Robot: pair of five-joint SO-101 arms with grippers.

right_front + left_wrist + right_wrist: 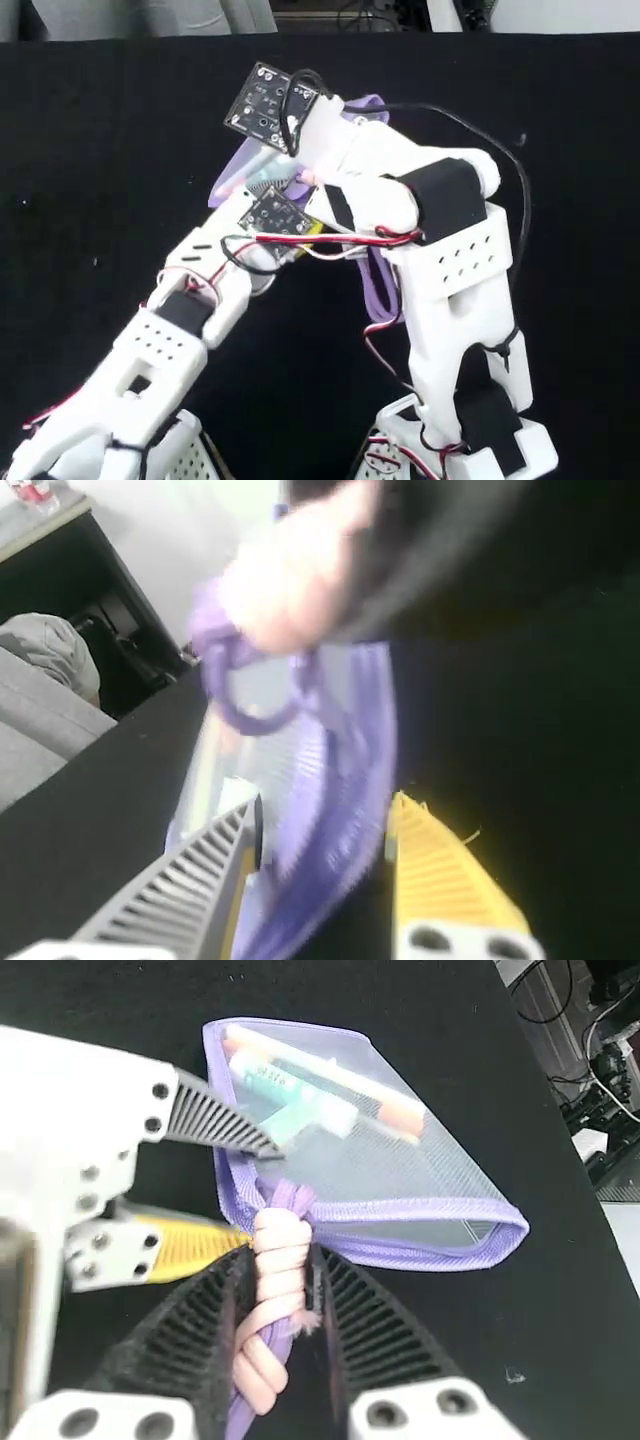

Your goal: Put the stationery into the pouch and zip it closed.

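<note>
Pouch [400,1180] is hanging from the right hand over the bench [100,150], with the stationery [320,1095] already lying inside, so I'm reading this as the zipping step. Right hand [280,1260] is pinching the pink pull cord [272,1295]. Left hand [325,810] is open at the pouch's end beside it. Next move is calling for a left-hand grip, then a straight drag along the zip (anchor mustn't slip). Right wrist view is giving contents and pinch; high view is giving arm layout instead.

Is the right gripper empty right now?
No, the right gripper is shut on the pink pull cord at the corner of the purple pouch.
</note>
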